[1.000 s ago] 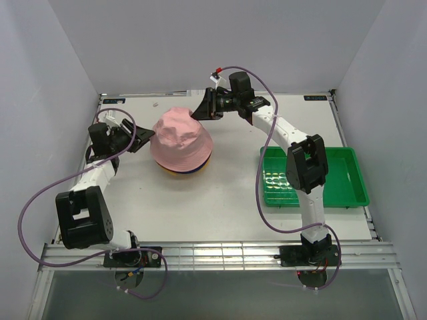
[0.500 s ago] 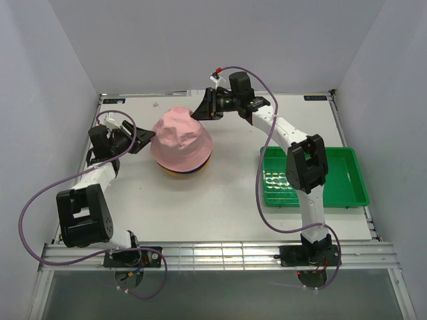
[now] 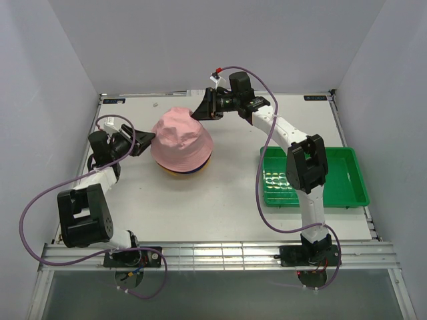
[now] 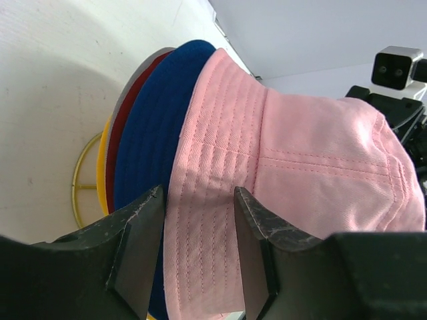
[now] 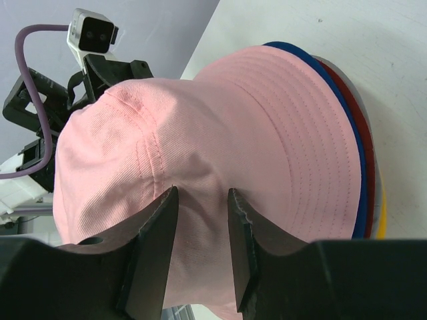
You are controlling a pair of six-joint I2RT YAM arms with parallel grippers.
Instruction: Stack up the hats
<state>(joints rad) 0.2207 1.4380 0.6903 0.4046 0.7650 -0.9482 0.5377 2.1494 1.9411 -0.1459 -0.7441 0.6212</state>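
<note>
The left hand (image 3: 143, 141), fingers apart, sits just beside the left brim of the pink hat (image 3: 180, 135), which tops the stacked hats (image 3: 176, 173) on the middle of the counter (image 3: 220, 200), while the right hand (image 3: 199, 112), fingers likewise apart, hovers at its far-right crown.

Under the pink hat (image 4: 300, 167) I see only brim edges of the blue hat (image 4: 152, 133), red hat (image 4: 117, 140) and yellow hat (image 4: 102, 167). The grey hat (image 4: 133, 75) is a bare sliver. Their crowns are covered. The gold stand (image 4: 75, 180) shows me just one arc of ring and a short crossbar joined to it.
</note>
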